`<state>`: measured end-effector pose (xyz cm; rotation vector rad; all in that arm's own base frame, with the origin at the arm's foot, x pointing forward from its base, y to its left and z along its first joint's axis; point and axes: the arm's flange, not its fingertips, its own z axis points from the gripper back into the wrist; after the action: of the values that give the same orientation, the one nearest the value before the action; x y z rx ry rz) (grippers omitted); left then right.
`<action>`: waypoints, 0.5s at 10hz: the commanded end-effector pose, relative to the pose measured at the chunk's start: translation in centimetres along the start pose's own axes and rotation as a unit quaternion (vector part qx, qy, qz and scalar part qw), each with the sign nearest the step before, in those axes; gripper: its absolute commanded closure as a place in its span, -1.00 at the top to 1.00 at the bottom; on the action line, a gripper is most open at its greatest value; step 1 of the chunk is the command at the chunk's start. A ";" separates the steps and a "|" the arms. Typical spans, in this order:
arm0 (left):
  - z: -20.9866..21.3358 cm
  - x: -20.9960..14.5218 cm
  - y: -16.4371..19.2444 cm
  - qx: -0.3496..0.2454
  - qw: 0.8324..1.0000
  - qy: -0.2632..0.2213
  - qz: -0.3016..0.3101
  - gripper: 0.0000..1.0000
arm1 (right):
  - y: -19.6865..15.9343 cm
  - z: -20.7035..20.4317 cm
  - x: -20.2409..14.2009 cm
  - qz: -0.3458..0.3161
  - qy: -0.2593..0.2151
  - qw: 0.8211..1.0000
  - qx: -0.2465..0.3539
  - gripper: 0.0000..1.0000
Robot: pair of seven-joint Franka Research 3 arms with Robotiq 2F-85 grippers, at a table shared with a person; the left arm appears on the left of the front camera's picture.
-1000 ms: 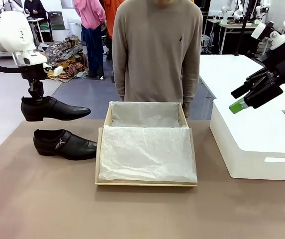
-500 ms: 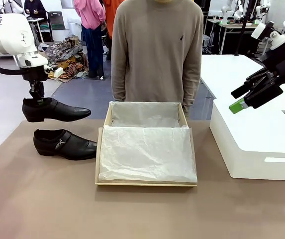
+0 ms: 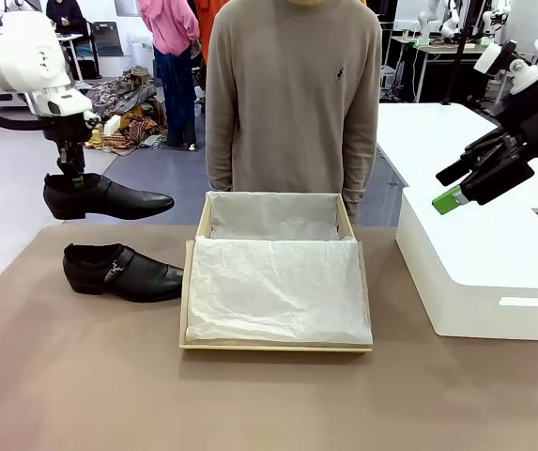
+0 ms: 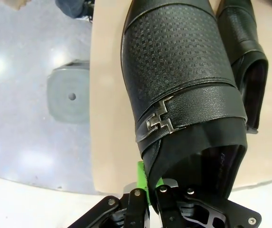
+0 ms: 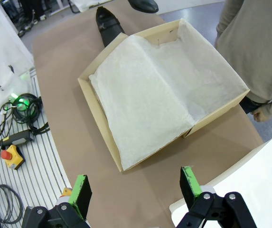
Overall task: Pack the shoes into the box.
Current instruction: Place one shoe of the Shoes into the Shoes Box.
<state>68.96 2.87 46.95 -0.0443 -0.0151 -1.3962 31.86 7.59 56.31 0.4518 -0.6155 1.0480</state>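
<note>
Two black shoes, one cardboard box (image 3: 193, 282), one white box (image 3: 480, 272), one person (image 3: 292, 94), two grippers.

The left gripper (image 3: 71, 178) has its jaws pinched narrow on the heel rim of the lifted shoe (image 3: 109, 198). That shoe hangs level in the air at ten o'clock from the cardboard box, toe toward it. The other shoe (image 3: 123, 272) lies on the table (image 3: 269, 404) at nine o'clock, just beside the box wall. The cardboard box stands open, lined with white paper (image 3: 278, 291). The white box sits at three o'clock and the person stands at twelve. The right gripper (image 3: 447, 188) hangs above the white box, jaws wide apart.

The left wrist view adds the lifted shoe's silver buckle (image 4: 157, 121) and a green pad (image 4: 141, 183) pressed to its rim. The right wrist view looks down into the cardboard box and adds cables (image 5: 3, 118) and a red button (image 5: 10, 156) on a slatted metal surface.
</note>
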 end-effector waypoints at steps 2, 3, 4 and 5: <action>3.0 1.4 -0.9 0.008 1.000 0.019 0.004 -1.00 | 0.0 -0.1 0.2 0.004 -0.012 1.000 0.008 1.00; 3.9 1.9 -1.2 0.007 1.000 0.020 0.005 -1.00 | 0.0 -0.1 0.2 0.004 -0.012 1.000 0.008 1.00; 4.8 2.5 -1.7 0.006 1.000 0.013 0.003 -1.00 | 0.0 -0.1 0.2 0.004 -0.012 1.000 0.008 1.00; 5.4 3.3 -2.2 0.012 1.000 0.013 0.002 -1.00 | 0.0 -0.1 0.2 0.004 -0.012 1.000 0.008 1.00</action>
<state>67.72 -0.09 51.51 -0.0143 -0.0119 -1.4104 31.87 7.59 56.30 0.4518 -0.6152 1.0478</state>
